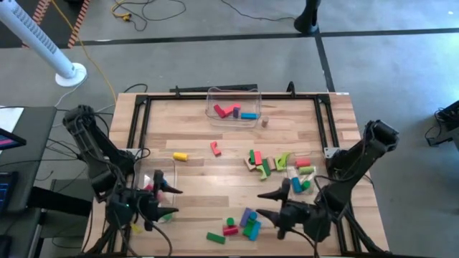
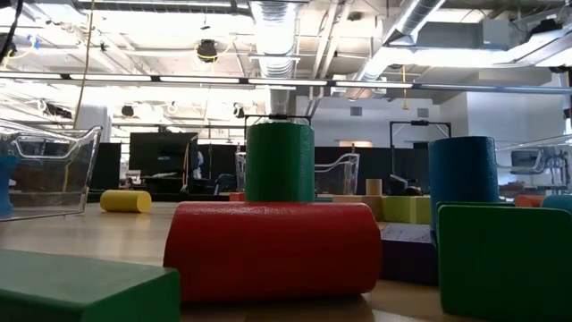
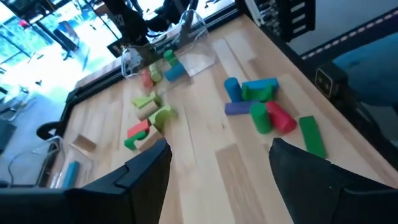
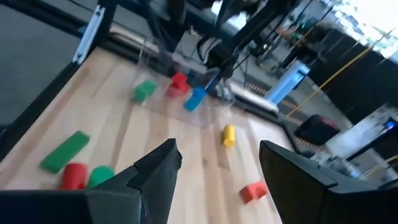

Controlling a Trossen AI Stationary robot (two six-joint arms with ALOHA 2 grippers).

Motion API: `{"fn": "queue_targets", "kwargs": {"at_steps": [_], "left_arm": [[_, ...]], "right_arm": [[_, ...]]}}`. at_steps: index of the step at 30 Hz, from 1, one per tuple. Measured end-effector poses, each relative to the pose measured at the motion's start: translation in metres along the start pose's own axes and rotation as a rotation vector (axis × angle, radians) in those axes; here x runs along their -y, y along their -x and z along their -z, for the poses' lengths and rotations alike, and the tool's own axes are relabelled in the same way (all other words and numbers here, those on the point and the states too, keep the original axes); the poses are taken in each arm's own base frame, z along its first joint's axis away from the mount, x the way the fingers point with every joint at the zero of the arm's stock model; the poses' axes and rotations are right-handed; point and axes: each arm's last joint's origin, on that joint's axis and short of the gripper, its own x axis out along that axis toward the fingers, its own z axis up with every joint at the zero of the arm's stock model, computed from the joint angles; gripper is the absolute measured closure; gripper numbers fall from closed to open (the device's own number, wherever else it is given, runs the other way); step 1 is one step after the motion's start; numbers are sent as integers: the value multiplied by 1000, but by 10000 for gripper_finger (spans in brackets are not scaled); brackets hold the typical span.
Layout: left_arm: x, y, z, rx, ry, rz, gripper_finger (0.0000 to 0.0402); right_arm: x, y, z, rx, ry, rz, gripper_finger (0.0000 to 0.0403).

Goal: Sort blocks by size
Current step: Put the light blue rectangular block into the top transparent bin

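Observation:
Coloured blocks lie scattered on the wooden table: a yellow cylinder (image 1: 180,155), a red block (image 1: 215,148), a mixed pile (image 1: 264,163) right of centre, and a near group (image 1: 244,223) with a green bar (image 1: 215,237). That group shows close up in the low view, where a green cylinder (image 2: 280,161) stands behind a lying red cylinder (image 2: 273,250). My left gripper (image 1: 171,201) (image 3: 217,168) hangs open above the near left of the table. My right gripper (image 1: 264,204) (image 4: 217,168) hangs open above the near right, facing it. Neither has anything between its fingers.
A clear bin (image 1: 233,107) at the far middle holds red, purple and blue blocks. A second clear bin (image 1: 154,179) with a few blocks stands beside my left gripper, a third (image 1: 303,175) by my right arm. A black frame (image 1: 136,122) runs along the table's edges.

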Motion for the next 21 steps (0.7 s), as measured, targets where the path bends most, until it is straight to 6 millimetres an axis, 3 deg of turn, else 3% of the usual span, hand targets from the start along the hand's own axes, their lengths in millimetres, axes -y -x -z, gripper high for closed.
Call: {"fn": "queue_targets", "kwargs": {"at_steps": [11, 21], "left_arm": [[27, -47, 6, -67, -109, -54, 140], [36, -67, 8, -72, -140, -74, 140]], "right_arm": [[-24, 1, 23, -100, -87, -54, 147], [-48, -10, 33, -139, -155, -207, 147]]}}
